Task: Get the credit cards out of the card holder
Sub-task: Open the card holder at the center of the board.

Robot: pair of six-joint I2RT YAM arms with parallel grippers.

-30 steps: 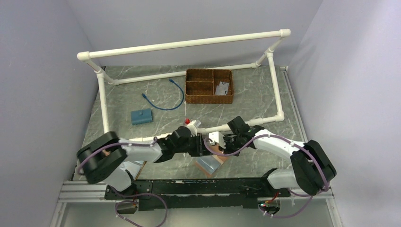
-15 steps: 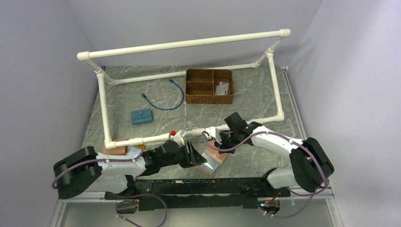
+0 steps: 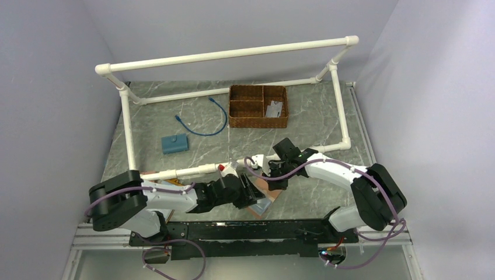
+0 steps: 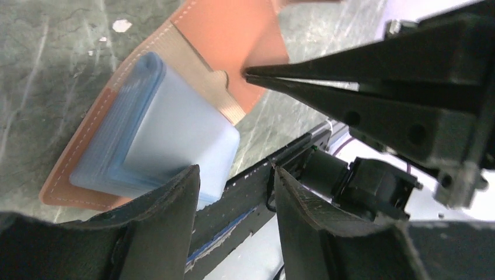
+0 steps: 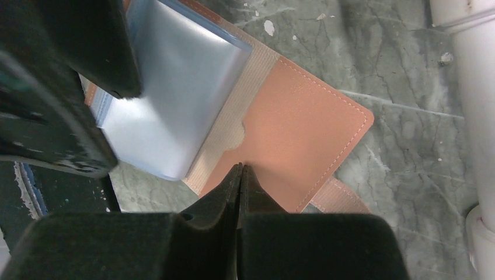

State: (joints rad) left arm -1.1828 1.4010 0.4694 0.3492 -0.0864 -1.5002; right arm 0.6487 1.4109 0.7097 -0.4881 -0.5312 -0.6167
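Right gripper [image 5: 240, 170] (pinched closed) at card holder [image 5: 297, 134] edge

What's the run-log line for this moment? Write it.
left gripper open over blue sleeves | right gripper shut, tips on card holder flap | holder lying open

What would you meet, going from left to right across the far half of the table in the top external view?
small blue wallet → blue cable → wicker basket
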